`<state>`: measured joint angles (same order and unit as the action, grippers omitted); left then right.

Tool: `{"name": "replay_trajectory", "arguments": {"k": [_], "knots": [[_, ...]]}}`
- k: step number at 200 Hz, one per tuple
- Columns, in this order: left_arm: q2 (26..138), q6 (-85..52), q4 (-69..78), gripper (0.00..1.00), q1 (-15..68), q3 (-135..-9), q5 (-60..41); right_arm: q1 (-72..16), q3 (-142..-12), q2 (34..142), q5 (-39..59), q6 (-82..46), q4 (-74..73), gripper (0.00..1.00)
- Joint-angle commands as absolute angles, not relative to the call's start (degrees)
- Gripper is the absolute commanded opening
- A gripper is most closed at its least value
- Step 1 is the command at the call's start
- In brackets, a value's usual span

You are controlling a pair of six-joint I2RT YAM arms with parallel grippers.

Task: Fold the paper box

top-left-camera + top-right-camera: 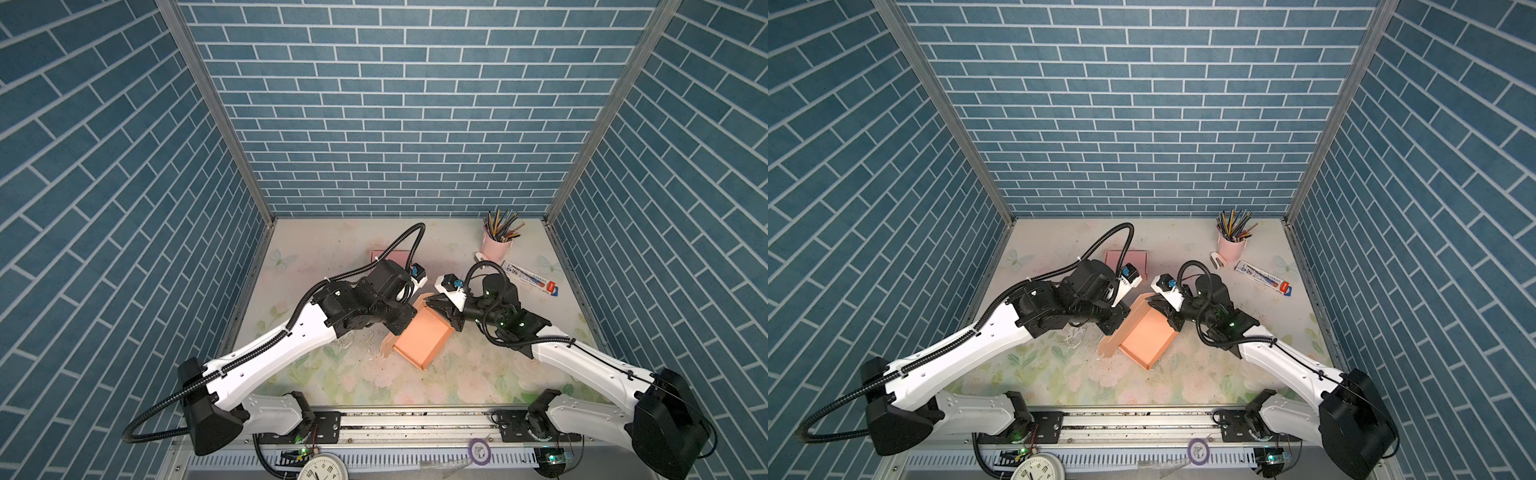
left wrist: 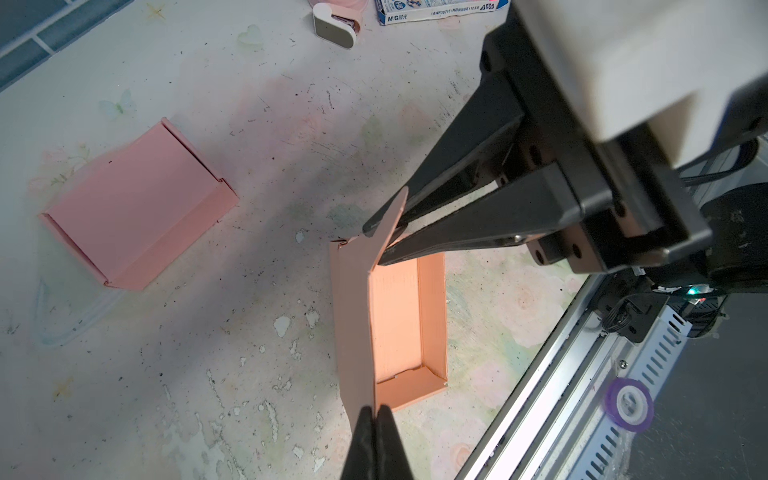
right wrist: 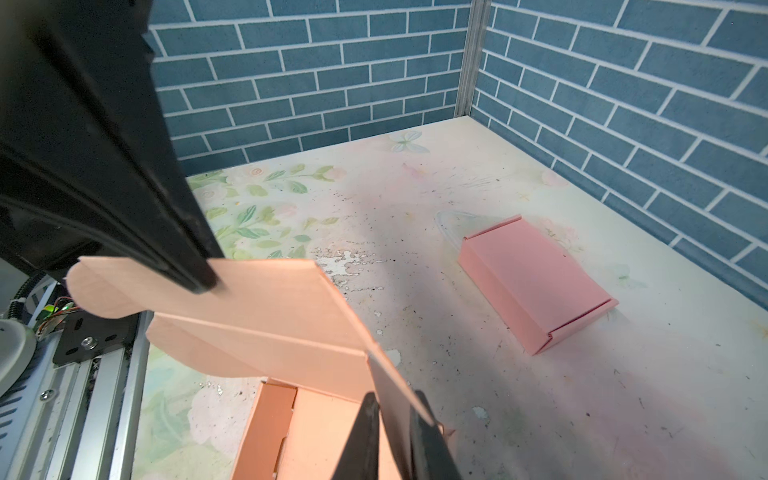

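Two boxes are showing: an open box [image 1: 419,340] between the left gripper [image 2: 375,412] and right gripper [image 3: 394,401], and a folded box [image 2: 137,208] beyond the left one. Past the right gripper, one cup [image 1: 496,247] is holding many pencils [image 1: 500,224], beside one carton [image 1: 530,279] and one small white item [image 2: 334,27].

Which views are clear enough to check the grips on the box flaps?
Both top views: sharp, evenly lit, walls splayed by the wide lens, grips hard to see. Left wrist view: box crisp, right gripper housing soft, washed out. Right wrist view: flap sharp, left gripper a dark blur, shadow across the table.
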<state>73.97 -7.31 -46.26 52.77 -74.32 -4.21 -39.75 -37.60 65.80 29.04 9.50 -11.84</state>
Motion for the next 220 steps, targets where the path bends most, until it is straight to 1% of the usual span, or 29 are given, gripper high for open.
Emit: {"name": "replay_trajectory", "arguments": {"k": [1,43,71,97,102,126,135,161,194,220], "knots": [[73.5,-5.96,-46.26,0.0,52.52,-74.73,-3.73,-39.68,-37.88,66.43,30.51,11.77,-11.25,0.14],[73.24,-5.56,-46.47,0.0,52.55,-74.38,-3.53,-39.65,-38.14,66.69,29.85,12.04,-10.74,0.11],[73.26,-5.56,-45.96,0.0,52.52,-73.73,-3.51,-39.71,-38.62,67.39,27.76,12.13,-9.86,0.05],[73.41,-5.9,-45.21,0.0,52.49,-72.7,-2.51,-39.66,-38.5,67.39,27.25,12.29,-9.5,0.02],[73.35,-5.98,-44.99,0.03,52.57,-72.32,-2.38,-39.69,-38.37,67.32,27.27,12.18,-9.54,0.02],[72.45,-7.09,-43.02,0.21,51.93,-70.44,-2.43,-39.65,-37.83,66.98,26.89,11.7,-9.23,0.01],[72.34,-7.57,-42.6,0.23,51.11,-69.99,-3.16,-39.67,-37.37,66.73,26.32,11.37,-9.29,0.01],[71.92,-8.61,-41.21,0.25,47.88,-68.47,-4.88,-39.64,-35.72,65.97,22.5,9.24,-9.32,0.0],[71.18,-9.49,-38.86,0.42,44.6,-66.26,-7.59,-39.69,-32.88,62.98,20.49,7.46,-10.43,0.0],[69.89,-10.1,-36.81,0.51,43.68,-64.7,-7.55,-39.64,-30.53,61.14,17.84,5.42,-11.61,0.0]]}}
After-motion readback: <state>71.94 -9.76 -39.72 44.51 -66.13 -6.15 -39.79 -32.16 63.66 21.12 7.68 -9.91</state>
